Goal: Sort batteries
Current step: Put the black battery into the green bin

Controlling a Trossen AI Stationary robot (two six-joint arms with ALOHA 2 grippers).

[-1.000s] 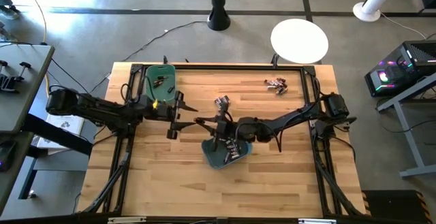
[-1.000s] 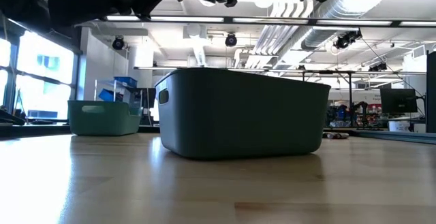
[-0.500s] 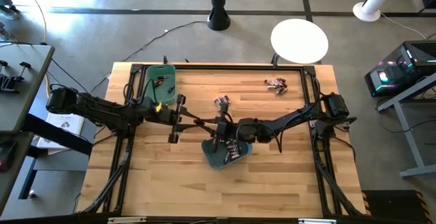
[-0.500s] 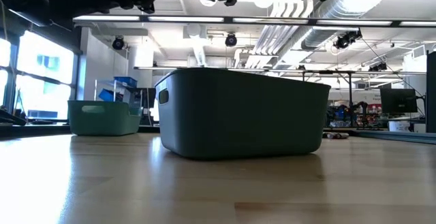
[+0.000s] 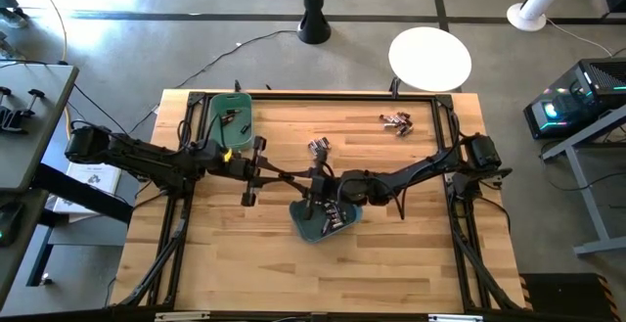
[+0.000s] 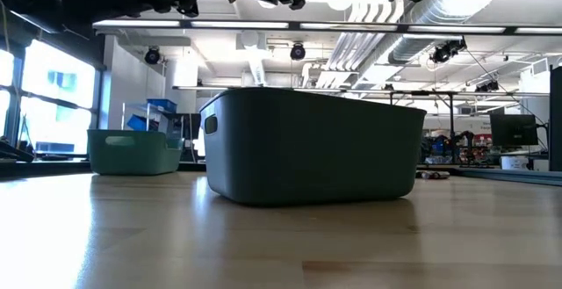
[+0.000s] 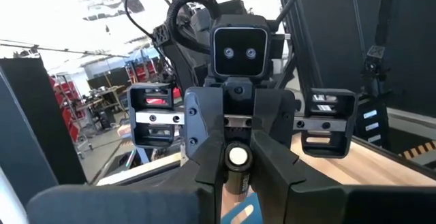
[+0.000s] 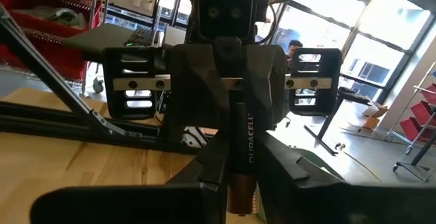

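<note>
Wooden tabletop (image 5: pixel 391 253) lies mostly bare around my work. I read this as a handover above the teal bin (image 5: pixel 323 219): right gripper (image 8: pixel 238 176) clamps one battery (image 8: pixel 245 152), and left gripper (image 7: pixel 237 176) has pinched its other end. Next, I judge, right must let go. Loose batteries (image 5: pixel 396 120) lie in two small groups; the green bin (image 5: pixel 231 116) sits near the table's edge.

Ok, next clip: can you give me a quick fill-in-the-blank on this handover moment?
The left gripper and right gripper meet mid-table, both closed on a single ____.
In the right wrist view, the printing along its side reads ____.
In the high view, the green bin stands at the table's far ____ corner.
Missing words: battery; Duracell; left.
</note>
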